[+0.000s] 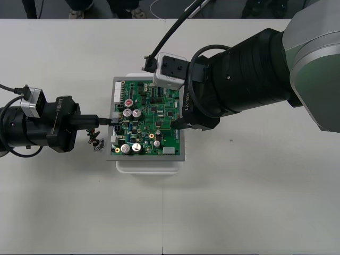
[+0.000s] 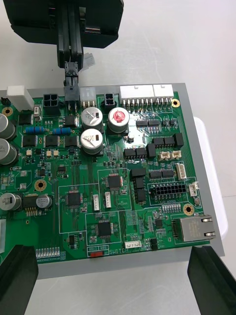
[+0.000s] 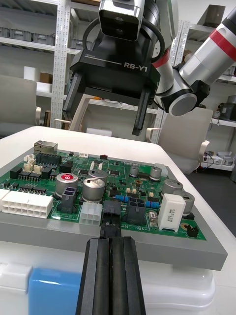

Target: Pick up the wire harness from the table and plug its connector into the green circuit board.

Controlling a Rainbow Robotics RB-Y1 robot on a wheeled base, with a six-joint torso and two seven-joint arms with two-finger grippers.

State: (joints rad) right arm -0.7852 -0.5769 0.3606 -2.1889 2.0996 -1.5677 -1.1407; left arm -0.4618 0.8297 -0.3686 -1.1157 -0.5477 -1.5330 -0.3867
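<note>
Left tool (image 1: 108,121) holds plug (image 3: 111,227) at board (image 1: 151,119) edge — wires (image 1: 95,141) trail beside

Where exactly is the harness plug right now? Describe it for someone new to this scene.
Find the green circuit board in the middle of the table. At its edge on the robot's left side, the left gripper is shut on the small black plug. It meets the board's edge between a white connector and a black square socket, and it alone is pinched by fingers.
</note>
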